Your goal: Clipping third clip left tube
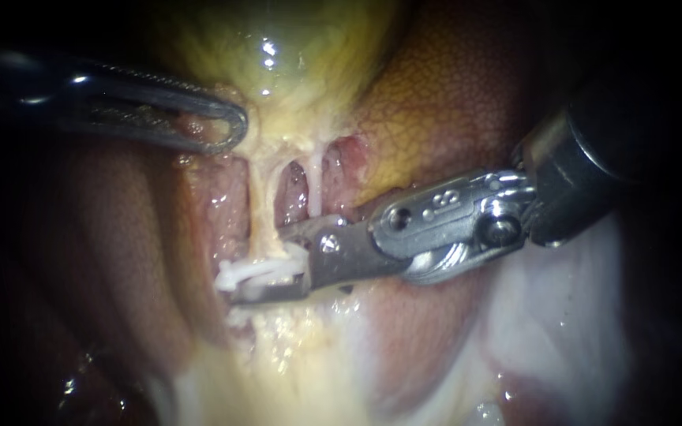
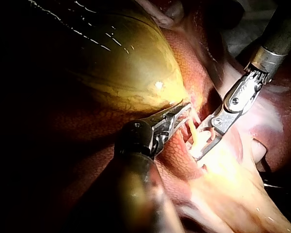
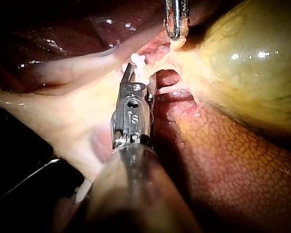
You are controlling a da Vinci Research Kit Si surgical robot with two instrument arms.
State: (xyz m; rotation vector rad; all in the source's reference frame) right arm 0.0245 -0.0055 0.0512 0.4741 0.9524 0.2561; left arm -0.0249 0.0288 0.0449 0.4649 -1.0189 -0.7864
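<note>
My right instrument (image 1: 266,272), a silver hinged tool on a dark shaft, comes in from 3 o'clock in the endoscope view and ends just off centre toward 7 o'clock. Its jaws are clamped on a white plastic clip (image 1: 245,273), one jaw above it and one below. The clip lies across the lower end of the pale yellow, stringy left tube (image 1: 258,209). This tube runs down from the neck of the glistening yellow-green gallbladder (image 1: 294,55) at 12 o'clock. Just beside it, toward 3 o'clock, hangs the thinner whitish right tube (image 1: 314,185), clear of the clip, with a dark red gap between the two.

My left instrument (image 1: 226,126), a slim dark tool with slotted jaws, enters from 9 o'clock. Its jaws are closed on the pale tissue at the gallbladder's neck, above the left tube. The mottled orange-brown liver (image 1: 436,95) lies at 1 to 2 o'clock, behind my right instrument's shaft.
</note>
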